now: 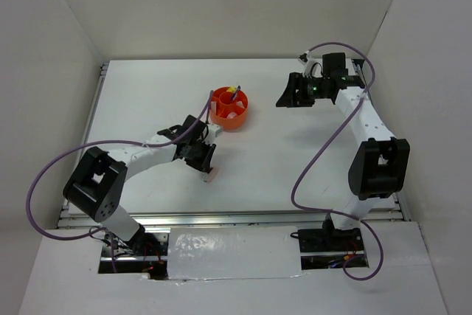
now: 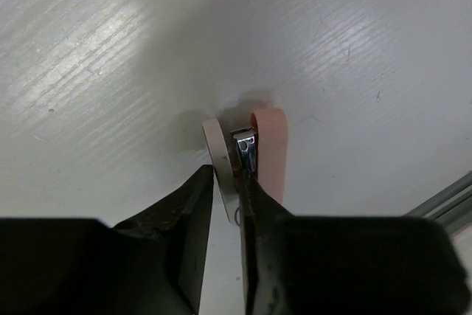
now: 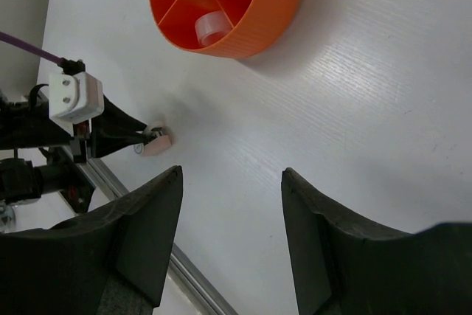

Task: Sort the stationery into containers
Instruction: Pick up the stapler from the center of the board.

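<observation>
Two fingers of the left tool (image 2: 225,180), set narrow, straddle the white side of the pink-white piece (image 2: 269,145) lying on the bench (image 2: 110,49); its pink side sits just outside. Clamped or not, I cannot tell.

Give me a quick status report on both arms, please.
Left fingers astride pink-white piece on table, grip unconfirmed. Right fingers open, empty. Nothing between piece and orange organizer.

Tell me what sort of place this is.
Probably a robot test cell in a lab: a white table boxed in by plain white walls, a left arm and right arm bolted at its near edge, and an orange desk organizer set out.
</observation>
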You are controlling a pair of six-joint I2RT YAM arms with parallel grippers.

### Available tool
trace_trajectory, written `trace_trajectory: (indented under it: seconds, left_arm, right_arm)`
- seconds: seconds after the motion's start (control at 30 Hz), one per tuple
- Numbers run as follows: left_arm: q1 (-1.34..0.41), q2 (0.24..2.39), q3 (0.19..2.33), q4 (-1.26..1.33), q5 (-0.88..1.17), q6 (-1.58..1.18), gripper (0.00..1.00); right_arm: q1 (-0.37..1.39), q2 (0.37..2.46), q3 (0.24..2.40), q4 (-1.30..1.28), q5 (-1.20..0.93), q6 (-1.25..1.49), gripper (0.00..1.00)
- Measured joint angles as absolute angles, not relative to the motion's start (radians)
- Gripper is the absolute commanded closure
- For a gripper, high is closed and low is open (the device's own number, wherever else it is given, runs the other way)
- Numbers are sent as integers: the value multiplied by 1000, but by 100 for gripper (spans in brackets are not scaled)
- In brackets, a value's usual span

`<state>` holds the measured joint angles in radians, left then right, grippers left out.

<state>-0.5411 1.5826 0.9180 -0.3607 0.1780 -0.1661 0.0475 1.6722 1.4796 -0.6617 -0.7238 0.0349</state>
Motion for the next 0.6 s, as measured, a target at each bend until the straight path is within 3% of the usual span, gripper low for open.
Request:
trace_trajectory:
  seconds: [0.07,0.27,0.47,0.6]
  left_arm:
    - [-539,1583,918,-362,171,-171,73]
    - [-486,1589,921,-358,204,-213,100]
    - [-401,1520,915,-323,228,-293,100]
    - [-398,1404,956,-332,139,-379,100]
  right_arm:
    - [55,1672,1469,-656,-723,37,38]
    - [91,1670,1429,-638,-724,53,42]
    - [112,1592,1304,-519,-760,149,38]
    - [128,1530,1283,-435,-779,225,37]
